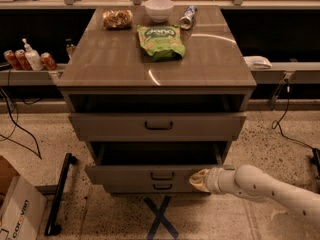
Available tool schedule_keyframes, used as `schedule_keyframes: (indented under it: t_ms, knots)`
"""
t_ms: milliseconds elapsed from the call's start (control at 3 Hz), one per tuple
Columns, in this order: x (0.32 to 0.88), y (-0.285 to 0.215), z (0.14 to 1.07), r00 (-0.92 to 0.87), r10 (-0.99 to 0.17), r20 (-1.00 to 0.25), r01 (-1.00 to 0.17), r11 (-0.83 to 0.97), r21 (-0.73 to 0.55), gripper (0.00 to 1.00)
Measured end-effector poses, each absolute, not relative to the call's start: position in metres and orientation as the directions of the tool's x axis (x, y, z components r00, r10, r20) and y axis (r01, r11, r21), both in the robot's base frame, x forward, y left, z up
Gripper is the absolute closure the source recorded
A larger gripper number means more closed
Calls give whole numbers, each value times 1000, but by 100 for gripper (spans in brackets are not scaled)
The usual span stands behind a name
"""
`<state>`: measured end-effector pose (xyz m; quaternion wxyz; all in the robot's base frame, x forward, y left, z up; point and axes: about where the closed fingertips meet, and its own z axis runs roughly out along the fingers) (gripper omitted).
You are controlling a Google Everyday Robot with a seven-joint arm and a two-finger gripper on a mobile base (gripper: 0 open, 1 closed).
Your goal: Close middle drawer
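Observation:
The grey-brown cabinet point(100, 59) stands in the middle of the camera view. Its middle drawer point(125, 174) is pulled out, with its dark inside showing above the flat front and a small dark handle point(162, 175) at the centre. The top drawer point(110, 126) above it is also partly out. The lowest drawer front point(162, 186) sits just under the middle one. My gripper point(197, 180) is at the right end of the middle drawer's front, touching or almost touching it. My white arm point(265, 189) reaches in from the lower right.
On the cabinet top lie a green snack bag point(160, 41), a white bowl point(159, 9), a tipped can point(188, 17) and a brown snack pack point(117, 19). A cardboard box point(15, 209) and a black bar point(60, 194) are on the floor at left. A black tape X point(160, 216) marks the floor in front.

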<state>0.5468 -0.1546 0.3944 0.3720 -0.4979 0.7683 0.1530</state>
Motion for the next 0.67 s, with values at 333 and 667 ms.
schedule_keyframes:
  t_ms: [333,667]
  knots:
    - [547,-154,394,-227,-651,-724,-879,457,-136,63]
    - [547,-152,394,-226,-650,-725,-880,455,-133,39]
